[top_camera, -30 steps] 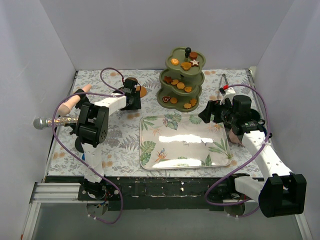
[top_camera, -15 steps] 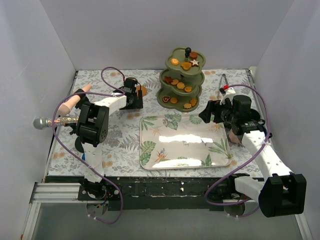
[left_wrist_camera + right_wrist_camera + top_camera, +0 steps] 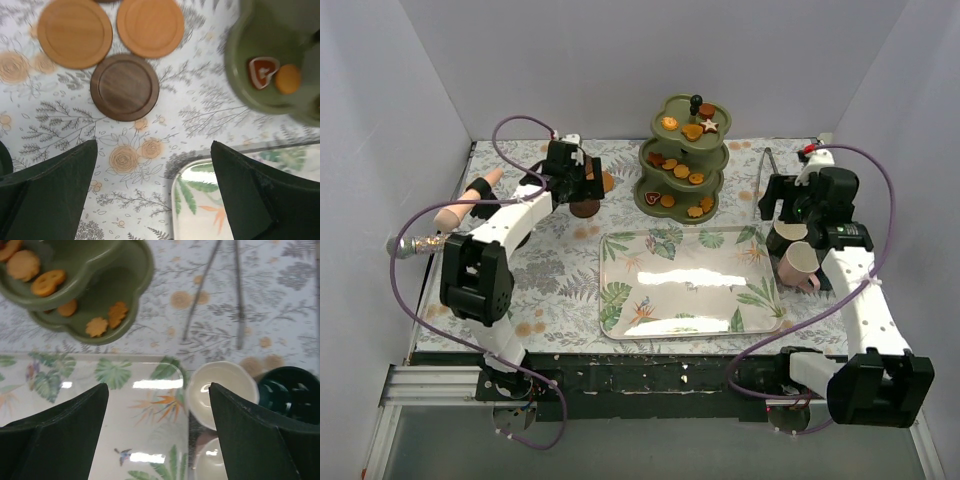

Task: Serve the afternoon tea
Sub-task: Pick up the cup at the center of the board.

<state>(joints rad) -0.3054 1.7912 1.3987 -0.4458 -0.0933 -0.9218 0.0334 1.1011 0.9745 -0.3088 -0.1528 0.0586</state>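
Note:
The olive-green three-tier stand [image 3: 685,160] with biscuits [image 3: 681,171] is at the back centre. My left gripper [image 3: 584,186] hangs open and empty above the brown coasters: a dark one [image 3: 124,87] and two orange ones [image 3: 75,33] [image 3: 150,26]. The stand's bottom tier [image 3: 250,97] holds a heart biscuit [image 3: 262,71] and a round one [image 3: 288,79]. My right gripper [image 3: 772,198] is open and empty above the tray corner, near a white mug [image 3: 222,395], a green mug [image 3: 287,392] and a pink mug [image 3: 798,265].
A leaf-patterned tray [image 3: 688,283] lies in the middle of the floral cloth. Metal tongs [image 3: 215,290] lie behind the mugs at the back right. A glittery microphone [image 3: 420,243] and a peach object [image 3: 465,205] sit at the left edge. White walls close in three sides.
My left gripper has opened wide and its arm has swung back; the dark coaster now shows in front of it. My right arm has pulled back to the right, uncovering the mugs.

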